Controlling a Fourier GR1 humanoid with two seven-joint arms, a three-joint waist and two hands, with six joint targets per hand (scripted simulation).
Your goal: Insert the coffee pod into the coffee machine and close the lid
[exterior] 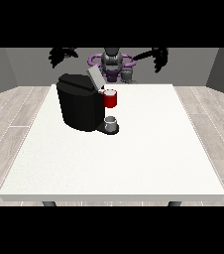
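Observation:
A black coffee machine stands on the white table at its back left part. Its grey lid is tilted up and open. A red head juts out on the machine's right side, and a small grey cup sits on the base below it. I cannot make out a coffee pod for certain. The hand at the view's left is raised above and behind the machine, fingers spread. The hand at the view's right is raised too, well away from the machine, fingers hanging loose. Neither hand holds anything.
The robot's torso stands behind the table's far edge. The table's front edge is near the camera. Grey plank floor surrounds the table.

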